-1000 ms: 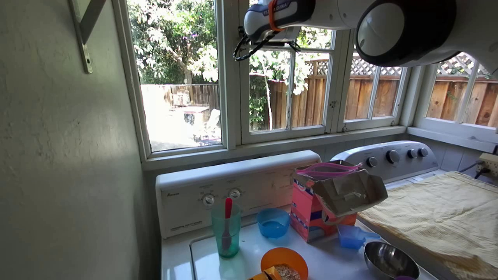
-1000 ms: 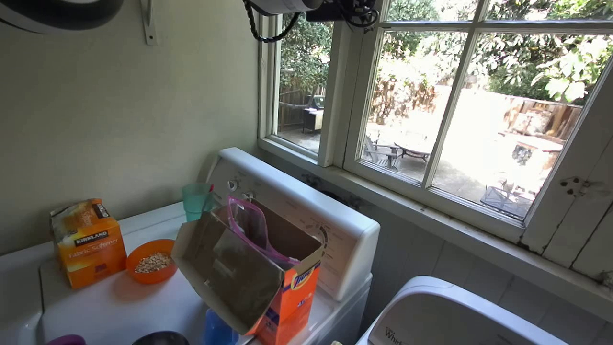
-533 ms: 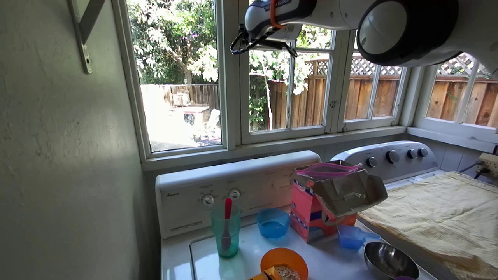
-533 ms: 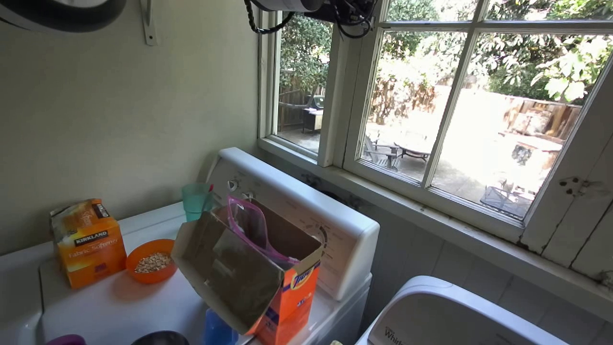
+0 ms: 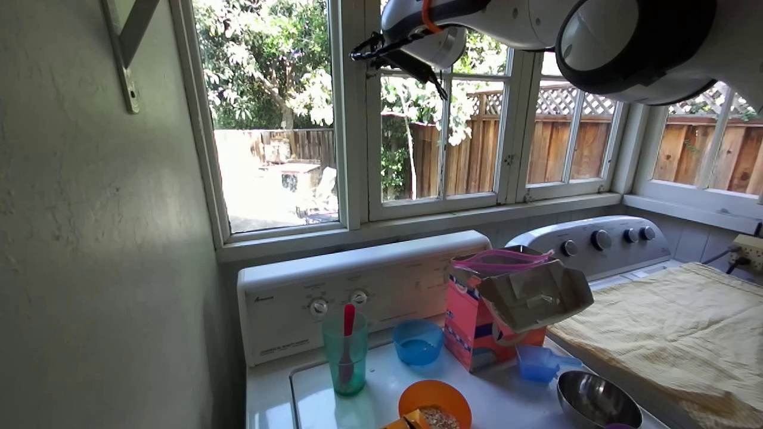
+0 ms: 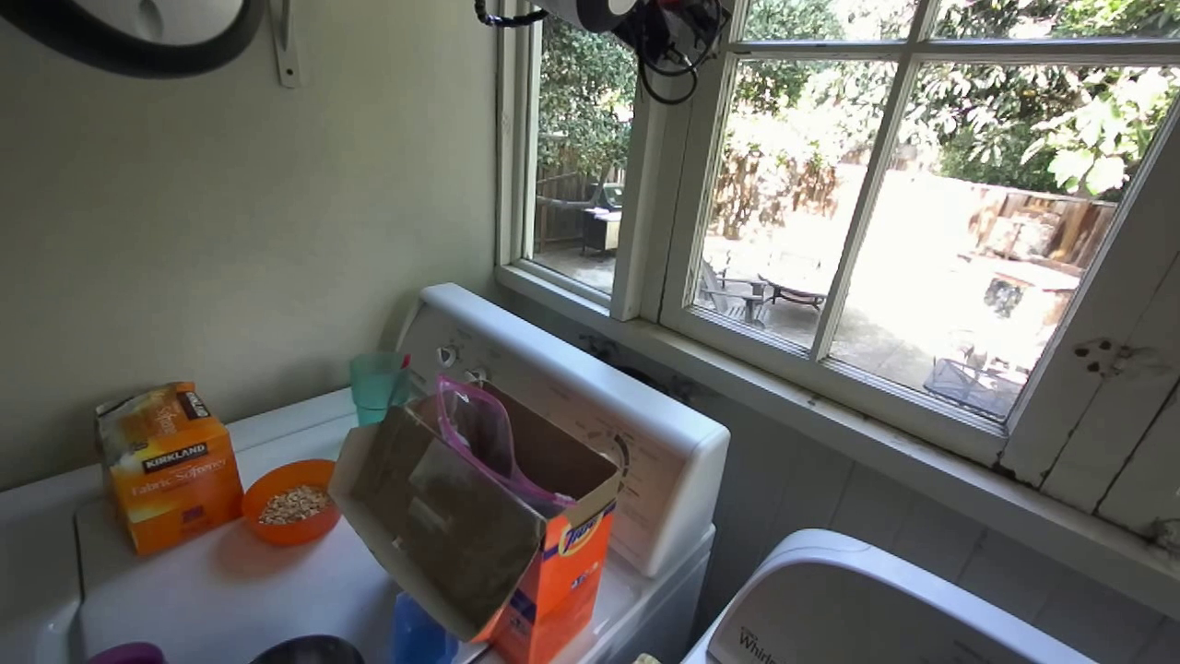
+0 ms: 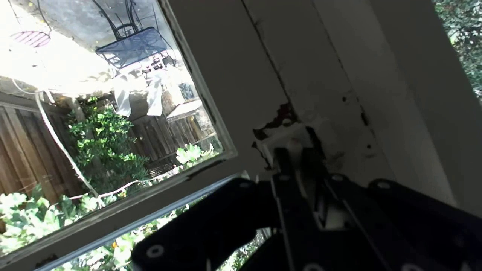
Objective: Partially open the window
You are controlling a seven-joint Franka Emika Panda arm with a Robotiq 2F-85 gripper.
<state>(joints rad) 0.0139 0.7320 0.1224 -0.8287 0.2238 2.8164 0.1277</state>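
The nearest things stand in front of the Tide box [image 5: 468, 325] on the white tabletop [image 5: 380, 384]: a steel bowl [image 5: 596, 393] and, nearer the left in an exterior view, an orange bowl [image 5: 426, 390] of pale flakes [image 6: 293, 505]. The Kirkland box [image 6: 171, 470] also stands well apart from the Tide box, to its left in an exterior view. A blue scoop [image 5: 538, 364] lies close by the Tide box's front; whether the two touch, I cannot tell. Left of the Tide box in an exterior view come a blue bowl [image 5: 404, 348], just beside it, and farther off a green cup [image 5: 357, 360] with a red-handled spatula [image 5: 349, 319] inside. To the Tide box's right a cream cloth [image 5: 667, 333] is spread over the next machine [image 5: 596, 262].

The arm [image 5: 506, 24] reaches across high above the Tide box, and the hand [image 7: 296, 152] is up behind it, by the left edge of the window [image 5: 443, 143] in both exterior views. In the wrist view the dark fingers [image 7: 282, 162] are clenched on a pale latch [image 7: 295, 142] on the window's side frame. The window itself is above and behind the Tide box, white-framed, its lower edge flush with the frame; it looks closed. Farthest from the Tide box, through it, show leafy branches [image 5: 395, 164] and a brown fence [image 5: 471, 161].
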